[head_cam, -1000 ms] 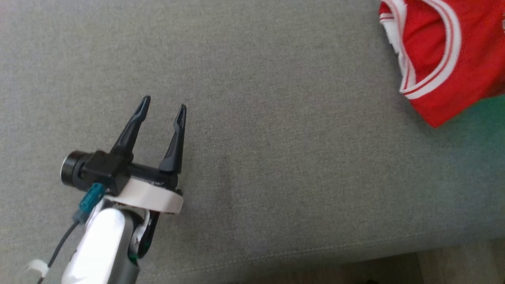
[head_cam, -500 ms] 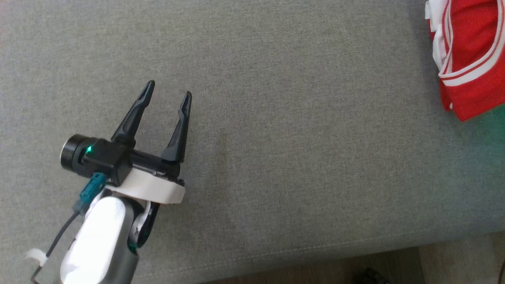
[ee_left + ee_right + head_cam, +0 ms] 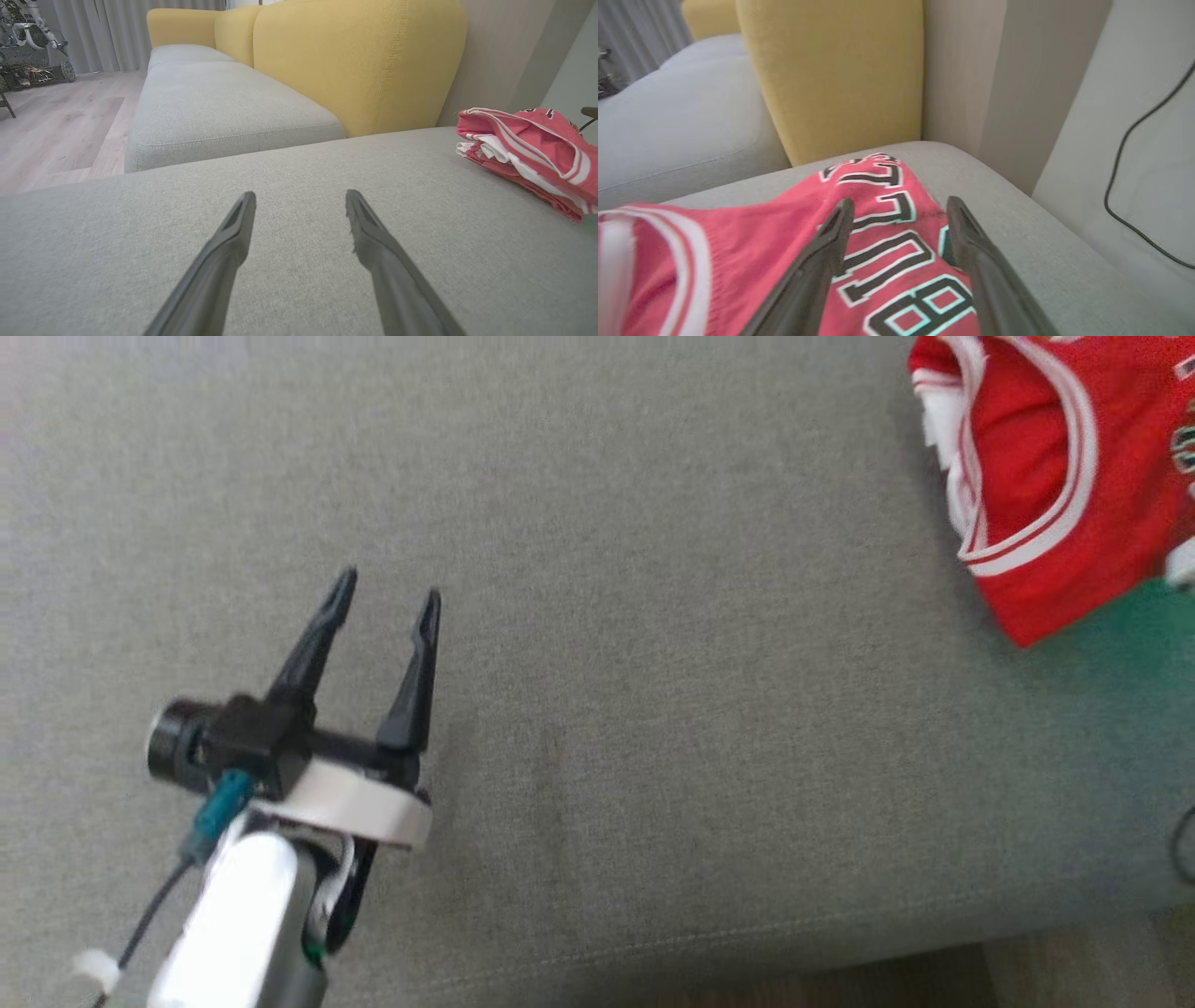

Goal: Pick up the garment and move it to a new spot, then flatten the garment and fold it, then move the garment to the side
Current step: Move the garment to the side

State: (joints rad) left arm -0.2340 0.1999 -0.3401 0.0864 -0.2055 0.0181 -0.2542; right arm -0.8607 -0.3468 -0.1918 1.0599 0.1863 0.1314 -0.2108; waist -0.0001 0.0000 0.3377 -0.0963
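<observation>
The garment point(image 3: 1036, 476) is a red jersey with white trim, lying bunched at the far right of the grey cushion point(image 3: 653, 663). My left gripper point(image 3: 386, 593) hovers open over bare cushion at the lower left, well apart from it. The left wrist view has the left gripper point(image 3: 300, 196) open with nothing between its fingers and the garment point(image 3: 528, 140) off to the right. In the right wrist view the right gripper point(image 3: 900, 203) stands open just above the garment point(image 3: 738, 252), over its black lettering, gripping no cloth.
A yellow backrest point(image 3: 355, 60) rises behind the cushion, with a second grey seat point(image 3: 219, 107) beyond. The cushion's front edge point(image 3: 747, 943) meets the wooden floor point(image 3: 1074, 971). A pale wall with a black cable point(image 3: 1125, 154) stands right of the garment.
The head view swung aside and came back, so the garment sits about where it did in the picture. The left gripper stays open in the same place.
</observation>
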